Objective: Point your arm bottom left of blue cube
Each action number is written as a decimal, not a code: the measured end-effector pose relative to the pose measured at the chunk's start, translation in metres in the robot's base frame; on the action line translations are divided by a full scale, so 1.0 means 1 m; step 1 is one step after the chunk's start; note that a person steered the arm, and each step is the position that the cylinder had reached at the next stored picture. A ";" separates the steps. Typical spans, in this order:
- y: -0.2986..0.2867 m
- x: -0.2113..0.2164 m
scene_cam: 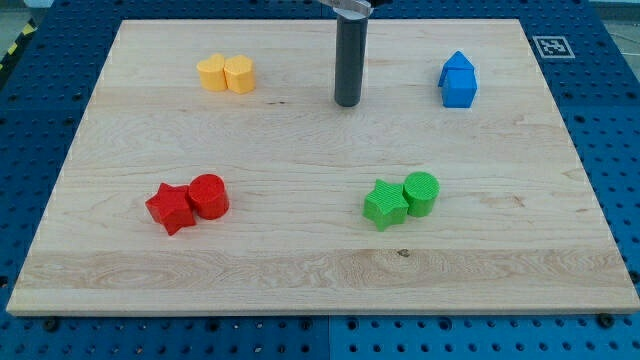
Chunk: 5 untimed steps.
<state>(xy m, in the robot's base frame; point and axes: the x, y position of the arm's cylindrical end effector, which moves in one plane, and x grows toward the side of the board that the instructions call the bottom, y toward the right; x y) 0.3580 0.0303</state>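
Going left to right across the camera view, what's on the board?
red star → red cylinder → yellow blocks → my tip → green star → green cylinder → blue blocks

Rod (pixel 348 60): straight, smooth dark grey cylinder, upper centre of frame. Silvery metal collar (pixel 352 8) at its top, cut by the frame edge. My tip (pixel 347 103) is flat-ended, same dark grey.
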 end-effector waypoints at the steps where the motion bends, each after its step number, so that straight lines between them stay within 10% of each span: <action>1: 0.001 0.000; 5: 0.052 0.012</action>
